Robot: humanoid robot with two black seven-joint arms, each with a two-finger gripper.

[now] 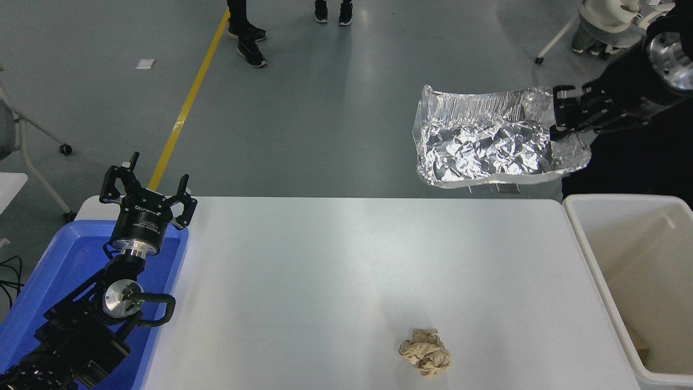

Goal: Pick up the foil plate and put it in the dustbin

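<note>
The foil plate [487, 143] is shiny, crinkled and rectangular, and hangs in the air beyond the table's far right edge. My right gripper [560, 116] is shut on the plate's right rim and holds it high, to the upper left of the dustbin. The dustbin [582, 227] is a large cream bin at the table's right side, below and to the right of the plate. My left gripper [147, 187] is open and parked at the lower left over the blue tray.
A crumpled tan paper ball [425, 351] lies on the white table [352, 271] near the front. A blue tray [65, 265] stands at the left edge. People's feet [252, 51] stand on the floor at the far side. A wheeled chair frame [595, 38] is at the top right.
</note>
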